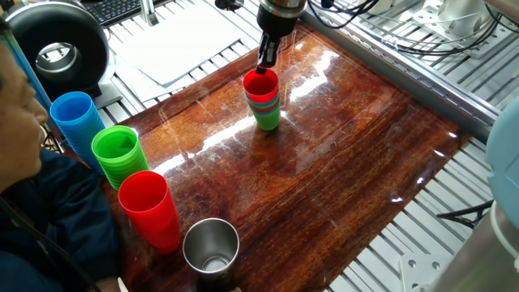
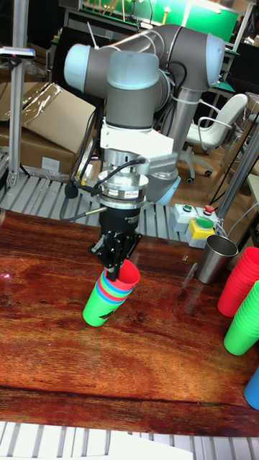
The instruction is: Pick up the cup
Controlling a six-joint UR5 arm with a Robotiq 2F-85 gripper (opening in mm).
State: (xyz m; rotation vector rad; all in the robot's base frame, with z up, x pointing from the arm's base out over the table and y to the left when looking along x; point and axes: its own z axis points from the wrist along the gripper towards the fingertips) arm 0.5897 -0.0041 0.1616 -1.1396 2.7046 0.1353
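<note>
The cup is the small red tumbler on top of a nested stack of small cups, blue below it and green at the bottom, standing on the wooden table. My gripper comes straight down from above and is shut on the cup's far rim, one finger inside and one outside. The stack leans a little. In the tall fixed view the cup sits tilted in the stack, pinched by the gripper.
At the table's left edge stand a tall blue cup, a green cup stack, a larger red cup stack and a steel cup. A person sits at the left. A black round device is at the back left.
</note>
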